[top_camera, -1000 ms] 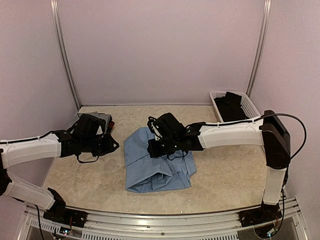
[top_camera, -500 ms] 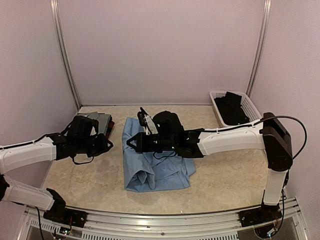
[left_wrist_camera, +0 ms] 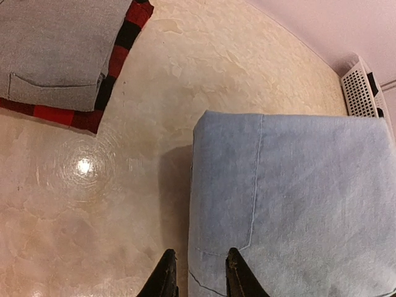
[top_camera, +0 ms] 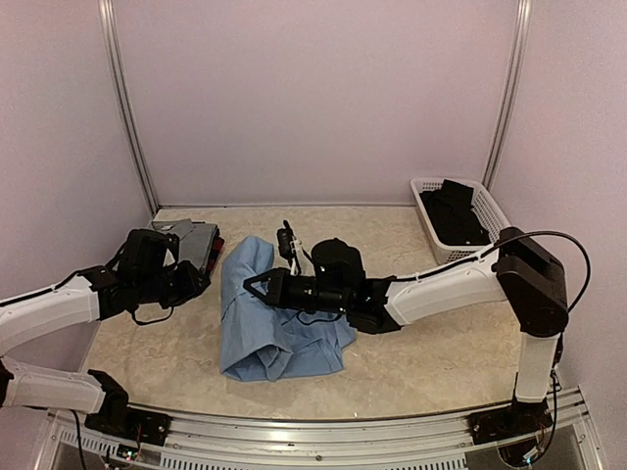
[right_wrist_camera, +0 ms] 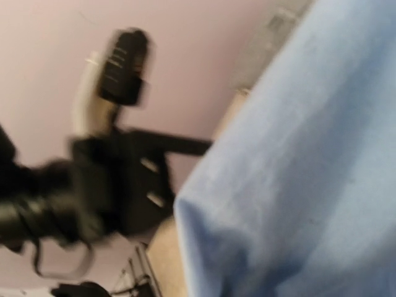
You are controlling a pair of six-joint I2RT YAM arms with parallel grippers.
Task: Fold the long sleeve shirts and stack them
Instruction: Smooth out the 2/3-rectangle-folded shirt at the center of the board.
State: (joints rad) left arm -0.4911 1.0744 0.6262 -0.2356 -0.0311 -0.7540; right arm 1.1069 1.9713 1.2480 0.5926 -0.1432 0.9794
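You have plain pale lilac walls (top_camera: 313, 98) closing in the back and both sides, with a metal post (top_camera: 125, 108) at the far left corner and a second post (top_camera: 507, 98) at the far right. The surface (top_camera: 431, 343) is glossy, beige and marbled, and a bright glare (left_wrist_camera: 83, 166) sits on it. An aluminium rail (top_camera: 323, 431) runs along its near edge.

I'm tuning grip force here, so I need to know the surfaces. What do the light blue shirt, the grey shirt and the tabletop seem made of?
Light blue shirt: thin woven cloth, likely cotton, matte; stitched seam, soft folds. Grey shirt: slightly fuzzy matte fabric, perhaps flannel; sewn pocket edge. Tabletop: hard, glossy, marble-patterned, stone or laminate; it mirrors a lamp glare.
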